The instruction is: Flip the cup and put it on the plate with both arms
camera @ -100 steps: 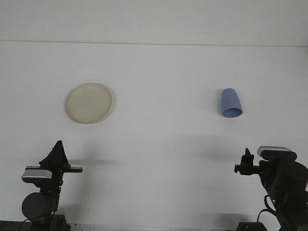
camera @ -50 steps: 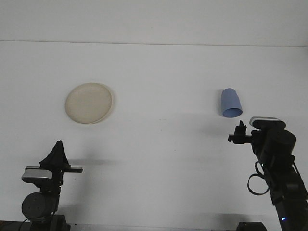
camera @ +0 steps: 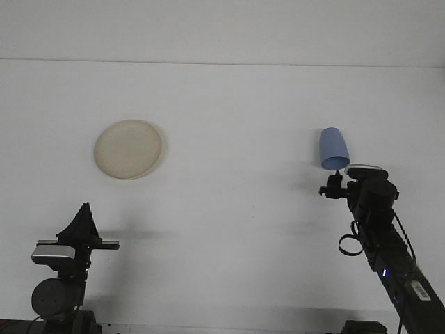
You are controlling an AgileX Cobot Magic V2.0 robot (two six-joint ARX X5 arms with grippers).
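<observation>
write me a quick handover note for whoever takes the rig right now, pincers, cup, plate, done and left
Right pincer: extended over the table, just below the mouth of the blue cup, holding nothing; finger state unclear from this view.
Left pincer: parked low at the near left, holding nothing.
Cup: lying on its side at the right, open end toward the robot.
Plate: far left, nothing on it.
Done: right arm is at the cup.
Left: grasp the cup, flip it, hand across, set it on the plate.

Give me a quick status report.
Right gripper just short of blue cup, cup on its side. Left gripper parked. Plate bare.
</observation>
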